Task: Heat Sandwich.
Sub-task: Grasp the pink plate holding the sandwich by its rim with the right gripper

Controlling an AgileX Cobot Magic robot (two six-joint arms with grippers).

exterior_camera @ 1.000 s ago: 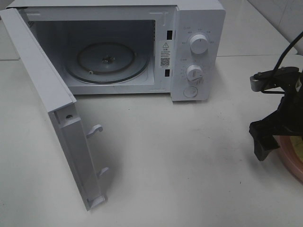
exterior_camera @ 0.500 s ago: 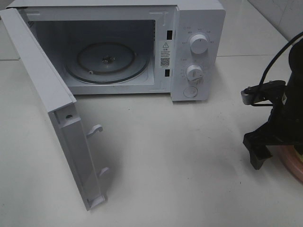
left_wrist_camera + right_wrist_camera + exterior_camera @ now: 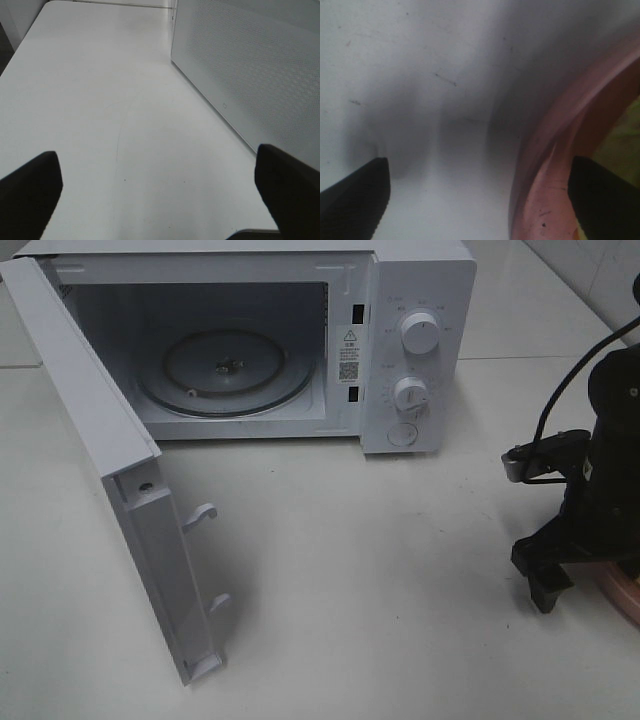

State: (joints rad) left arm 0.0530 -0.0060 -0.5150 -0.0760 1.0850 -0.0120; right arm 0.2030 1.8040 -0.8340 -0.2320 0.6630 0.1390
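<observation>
The pink plate sits at the right table edge, mostly hidden behind my right arm; its rim fills the right wrist view. A blurred green-yellow patch inside the rim looks like the sandwich. My right gripper is open and low at the plate's left rim; in the right wrist view one finger is outside the rim and one over the plate. My left gripper is open and empty over bare table, out of the exterior view.
The white microwave stands at the back with its door swung wide open to the left and its glass turntable bare. The door's perforated outer face is beside my left gripper.
My right gripper has come down and a little to the left, lower against the plate's left rim. More of the plate is hidden behind it. The microwave has not changed.
</observation>
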